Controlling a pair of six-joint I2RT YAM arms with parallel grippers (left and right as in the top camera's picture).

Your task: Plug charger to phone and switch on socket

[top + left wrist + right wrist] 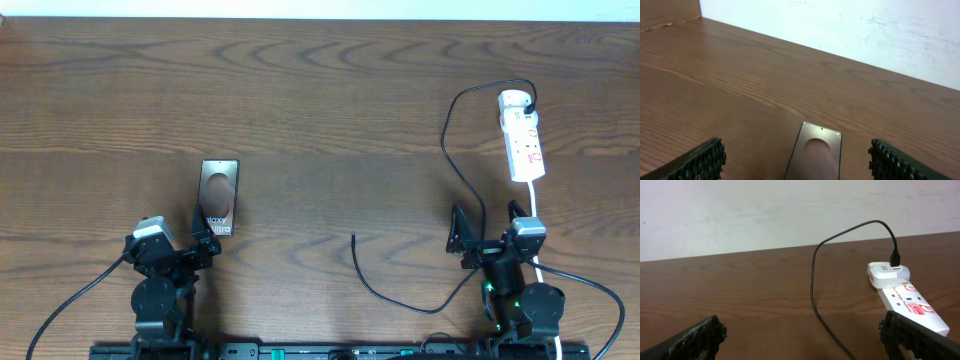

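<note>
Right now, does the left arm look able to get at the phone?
Probably yes. The phone lies just ahead of the open left end effector, with nothing on or around it. The charger cable lies well off toward the other arm.

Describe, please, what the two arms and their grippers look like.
The left arm and right arm are black and jointed, each with a grey camera block at the wrist. The left gripper and right gripper have dark fingers with ribbed pads. Thick black cables trail from the wrist cameras; a green light glows on the right arm.
</note>
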